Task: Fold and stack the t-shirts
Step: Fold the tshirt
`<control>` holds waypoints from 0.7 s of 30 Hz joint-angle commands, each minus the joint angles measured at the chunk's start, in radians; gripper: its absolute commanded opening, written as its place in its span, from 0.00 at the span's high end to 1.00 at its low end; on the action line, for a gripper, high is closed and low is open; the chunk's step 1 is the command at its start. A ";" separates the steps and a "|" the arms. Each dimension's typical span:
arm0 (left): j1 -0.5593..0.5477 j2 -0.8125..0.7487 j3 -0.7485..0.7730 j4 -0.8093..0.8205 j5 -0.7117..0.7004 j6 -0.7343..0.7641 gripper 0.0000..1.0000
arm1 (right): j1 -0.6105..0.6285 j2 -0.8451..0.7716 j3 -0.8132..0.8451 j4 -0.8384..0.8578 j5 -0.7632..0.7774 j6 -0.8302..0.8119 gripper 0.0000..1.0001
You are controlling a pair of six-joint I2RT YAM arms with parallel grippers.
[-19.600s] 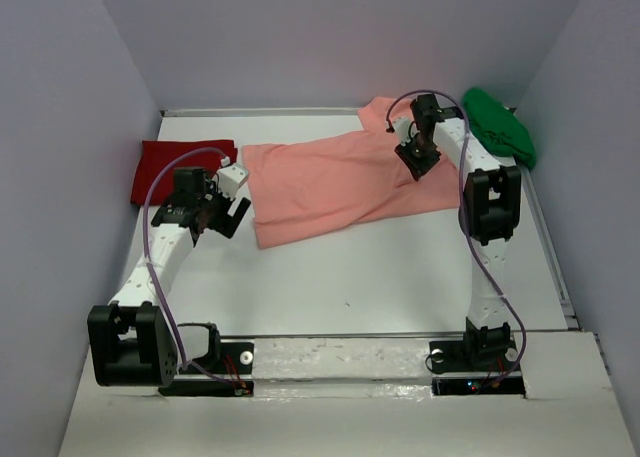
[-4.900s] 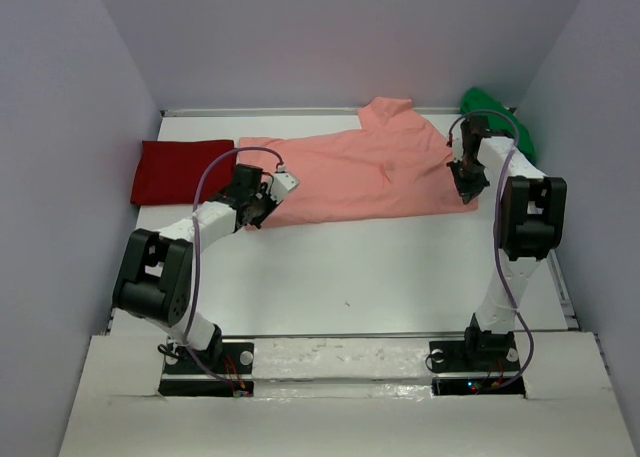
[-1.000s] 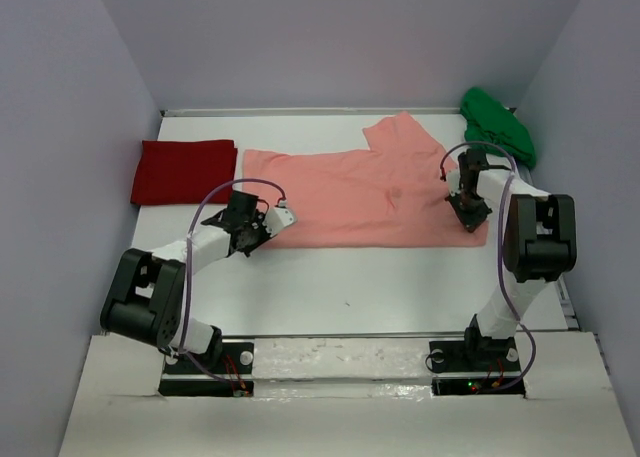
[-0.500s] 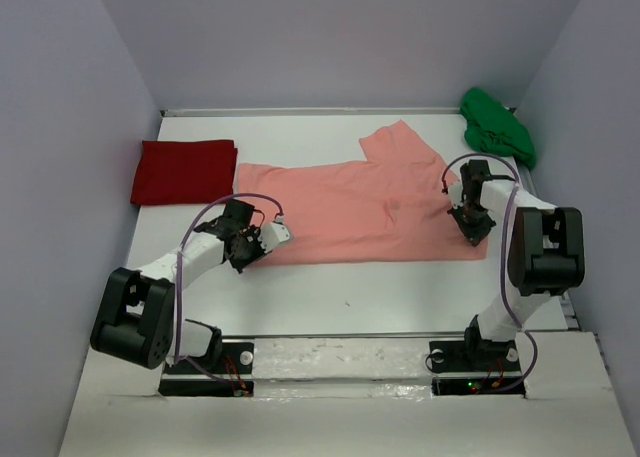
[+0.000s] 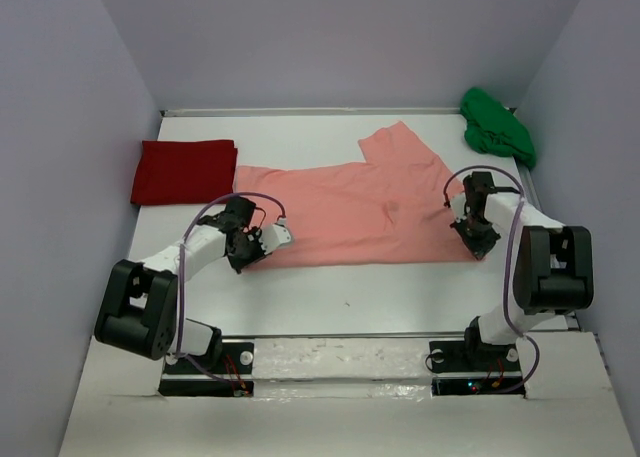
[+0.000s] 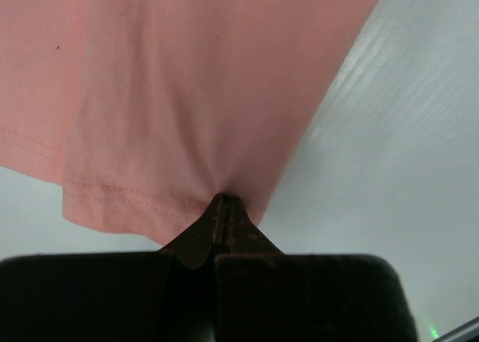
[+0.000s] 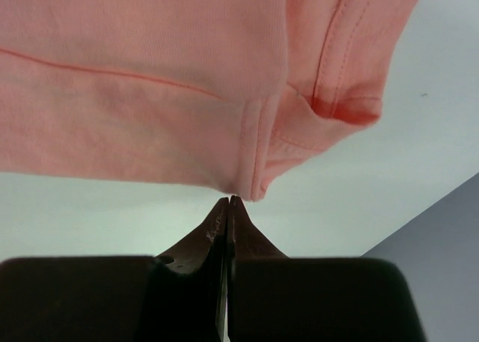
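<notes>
I have the pink shirt (image 5: 350, 202) spread flat mid-tabletop (image 5: 400, 287), long axis running left to right, with the folded red shirt (image 5: 185, 170) at far left and the green shirt (image 5: 497, 127) bunched at far right. My left hand (image 5: 243, 249) is closed, pinching the near-left corner, and my right hand (image 5: 480, 239) is closed with the near-right hem at its tips — pinched too, I judge. All the cloth lies beyond the 2 hands, and I am laying this near edge down here to let it go.
</notes>
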 commanded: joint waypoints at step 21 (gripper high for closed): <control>0.096 0.003 0.503 0.058 -0.057 -0.201 0.31 | -0.003 0.096 0.643 -0.049 -0.031 0.093 0.32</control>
